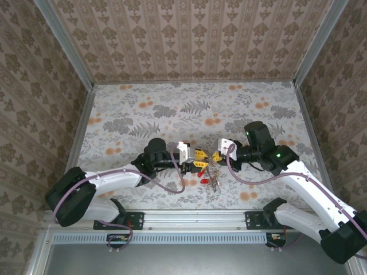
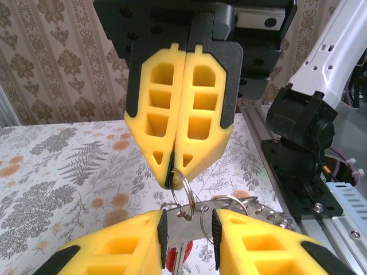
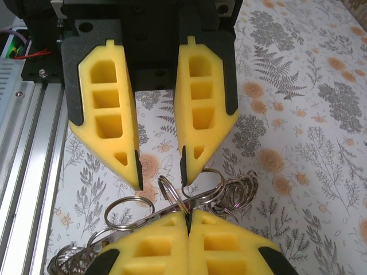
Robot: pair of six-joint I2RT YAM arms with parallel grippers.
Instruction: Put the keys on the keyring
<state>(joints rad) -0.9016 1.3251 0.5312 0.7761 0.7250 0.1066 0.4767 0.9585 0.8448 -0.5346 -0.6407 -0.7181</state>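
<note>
My left gripper [image 2: 188, 229] is part open around a metal strip, and a red tag [image 2: 172, 260] hangs below it. Facing it, my right gripper [image 2: 174, 172] is shut on a thin grey ring, the keyring [image 2: 188, 194], which passes through a hole in that strip. In the right wrist view my right gripper [image 3: 188, 220] pinches the keyring [image 3: 170, 192], with the left gripper [image 3: 160, 172] opposite. From above, the left gripper [image 1: 200, 158] and right gripper [image 1: 217, 156] meet tip to tip over red keys [image 1: 203, 181] hanging above the table.
The perforated metal strip [image 2: 275, 217] carries more rings: a wide one [image 3: 106, 213] at the left and a bunch of several [image 3: 243, 189] at the right. The floral table [image 1: 172, 109] is walled on three sides. The right arm's base [image 2: 301, 132] and a rail stand nearby.
</note>
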